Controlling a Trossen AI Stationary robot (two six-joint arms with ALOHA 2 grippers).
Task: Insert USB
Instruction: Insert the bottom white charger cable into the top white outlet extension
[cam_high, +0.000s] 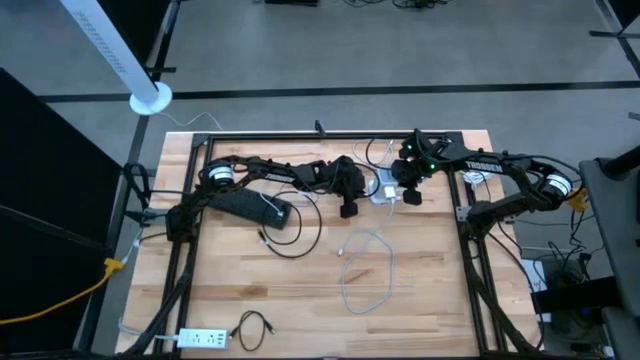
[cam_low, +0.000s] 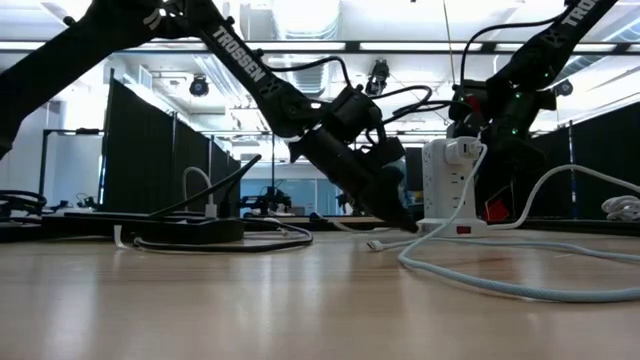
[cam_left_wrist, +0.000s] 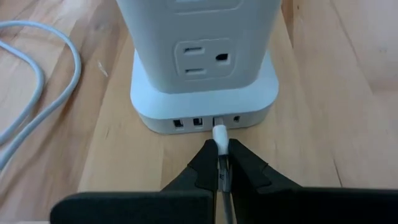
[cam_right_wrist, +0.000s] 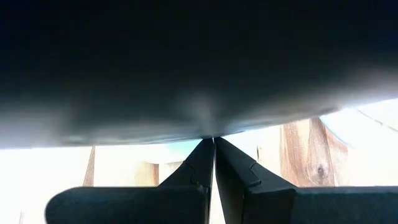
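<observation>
The tower (cam_left_wrist: 202, 62) is cut off above its outlet. A dark blur hides most of the right wrist view, and the plug (cam_left_wrist: 219, 134) covers its port.

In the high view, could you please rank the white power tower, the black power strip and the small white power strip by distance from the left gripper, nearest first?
From the left gripper:
1. White power tower: right beside the fingertips, mid-table near the far edge, with the right gripper over it.
2. Black power strip: on the left half, under the left arm.
3. Small white power strip: at the near left corner.

grey floor (cam_high: 400, 60), dark partitions (cam_low: 150, 150), bright ceiling lights (cam_low: 300, 20).
</observation>
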